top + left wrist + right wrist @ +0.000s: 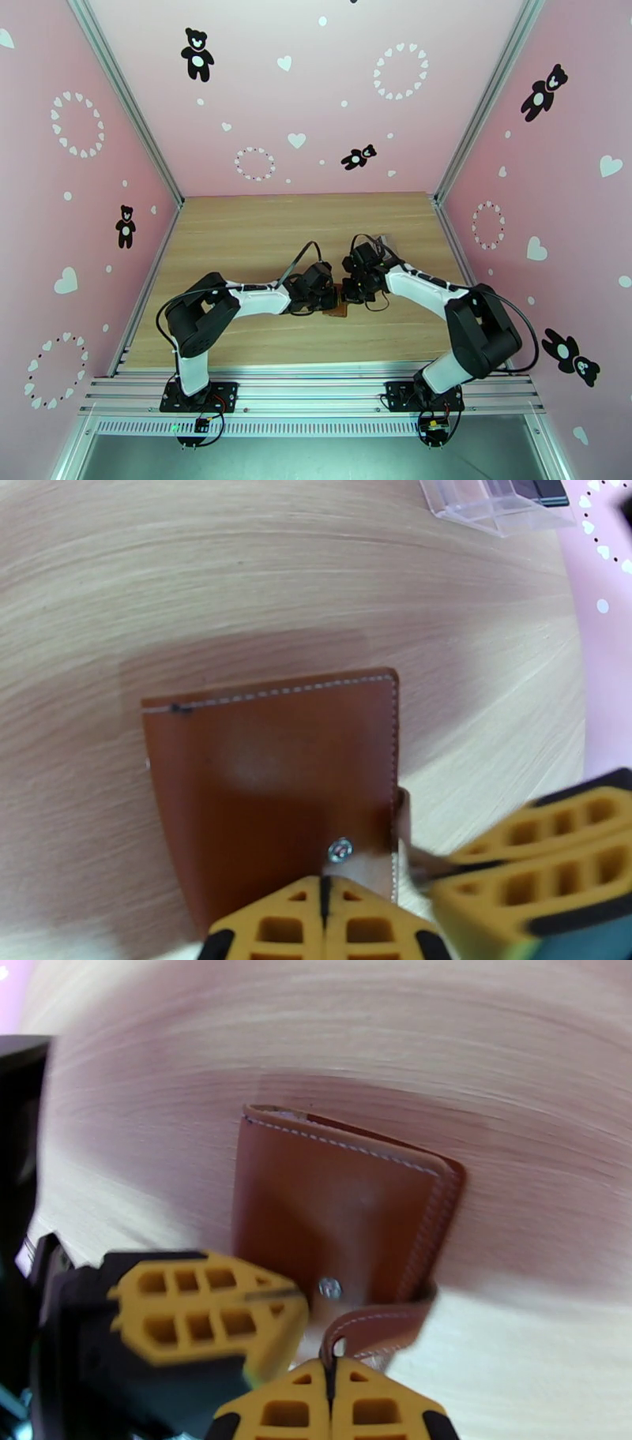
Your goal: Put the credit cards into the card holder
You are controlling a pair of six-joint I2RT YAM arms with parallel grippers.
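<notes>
The card holder (268, 780) is a brown stitched wallet lying folded shut on the wooden table, its metal snap facing up. In the top view it shows as a small brown patch (338, 309) between the two arms. My left gripper (324, 894) is shut, its tips on the wallet's top face, just beside the snap. From the other side, my right gripper (330, 1370) is shut on the looped snap tab (379, 1325). The two pairs of yellow fingers almost touch each other. A dark credit card (545, 489) lies in a clear plastic case at the frame's top edge.
The clear plastic case (494, 504) stands on the table beyond the wallet, toward the right wall. Pink walls close the table on three sides. Bare wood (253, 229) surrounds the wallet on the left and far sides.
</notes>
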